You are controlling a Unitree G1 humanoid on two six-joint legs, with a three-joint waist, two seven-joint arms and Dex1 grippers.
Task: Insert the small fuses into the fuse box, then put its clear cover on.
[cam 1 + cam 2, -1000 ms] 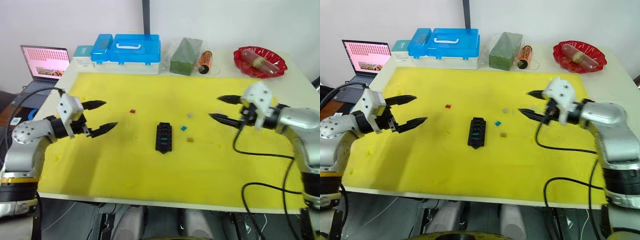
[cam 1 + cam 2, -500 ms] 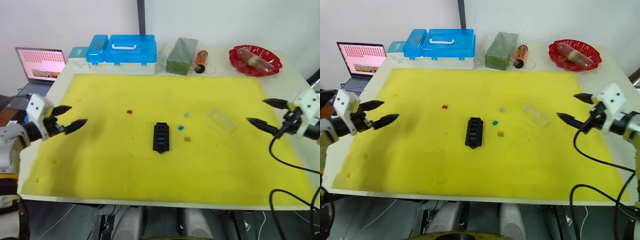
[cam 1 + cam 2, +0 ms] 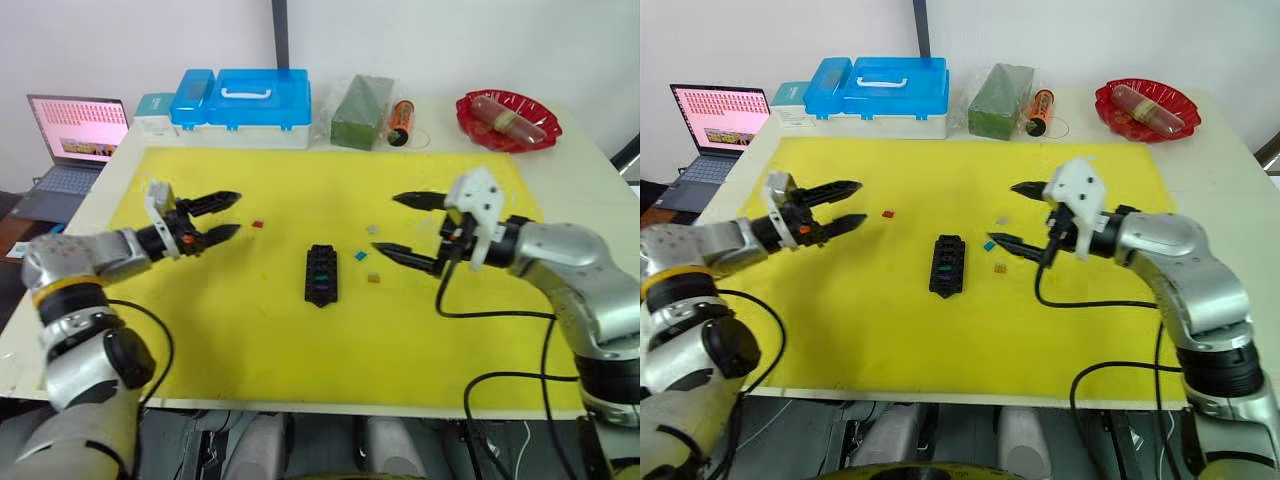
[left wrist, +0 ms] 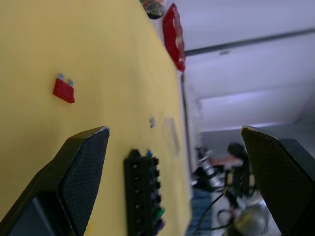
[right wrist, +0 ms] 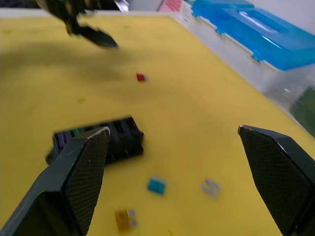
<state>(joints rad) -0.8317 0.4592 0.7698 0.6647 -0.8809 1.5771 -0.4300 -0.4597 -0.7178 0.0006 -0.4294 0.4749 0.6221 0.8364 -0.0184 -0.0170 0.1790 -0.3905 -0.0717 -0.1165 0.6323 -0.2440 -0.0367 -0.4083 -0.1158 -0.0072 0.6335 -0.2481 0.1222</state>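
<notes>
The black fuse box (image 3: 320, 275) lies mid-mat with a green and a purple fuse in its slots. Loose small fuses lie around it: red (image 3: 257, 224), grey (image 3: 373, 229), teal (image 3: 361, 256) and tan (image 3: 374, 278). My left gripper (image 3: 236, 213) hangs open just left of the red fuse, holding nothing. On the other side, my right gripper (image 3: 386, 223) is open and empty just above the grey and teal fuses. In the eye views the right gripper hides the clear cover. The clear cover shows faintly (image 4: 171, 136) in the left wrist view, flat on the mat past the fuse box.
The yellow mat (image 3: 300, 340) covers the table. Along the back stand a blue-lidded storage case (image 3: 250, 100), a green block (image 3: 352, 112), an orange cylinder (image 3: 400, 115) and a red dish (image 3: 508, 108). A laptop (image 3: 75, 130) sits at the far left.
Both arms have swung in from the table's sides towards the middle. The left gripper is now near the red fuse. The right gripper now stands in front of the clear cover.
</notes>
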